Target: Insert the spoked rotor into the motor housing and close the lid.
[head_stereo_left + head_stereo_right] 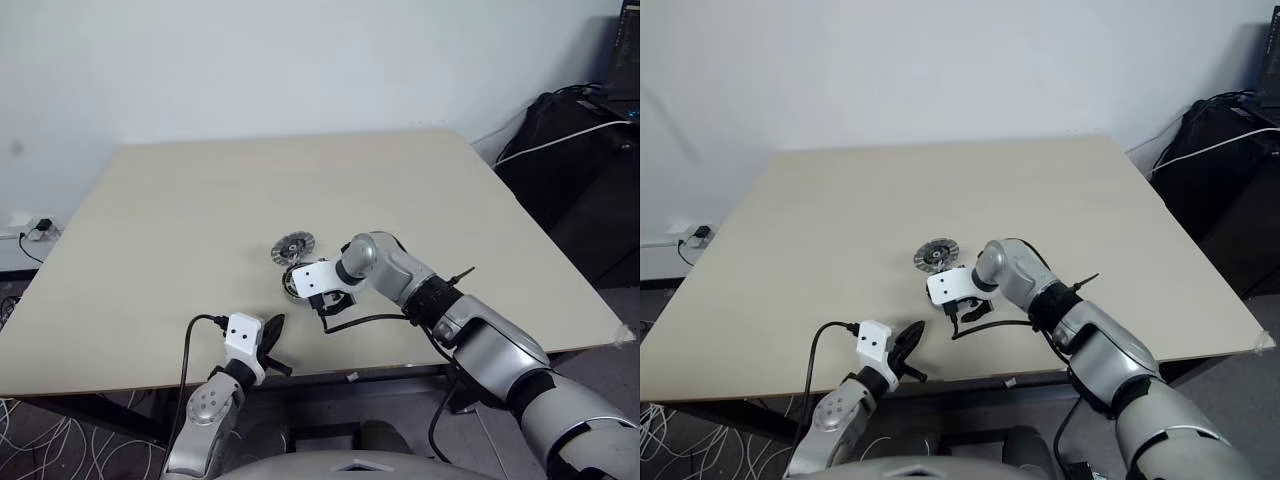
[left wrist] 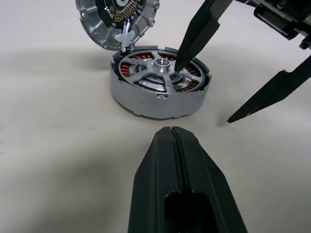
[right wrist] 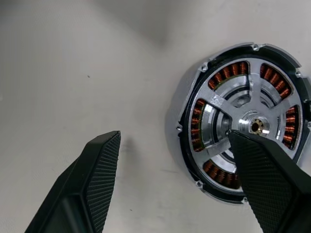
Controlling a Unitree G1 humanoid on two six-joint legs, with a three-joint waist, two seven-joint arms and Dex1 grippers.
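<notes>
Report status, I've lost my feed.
Left claw shut, idle. Right claw open over copper-wound round housing, silver spoked rotor seated. Grey lid leaning behind, not on.

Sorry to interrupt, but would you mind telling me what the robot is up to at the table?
It is assembling a motor. The spoked rotor already sits inside the motor housing on the table. The right gripper is open above it, one finger over the rotor's hub and the other off to the side. The lid leans tilted against the housing, not yet fitted. The left gripper is shut, hanging near the table's front edge.
</notes>
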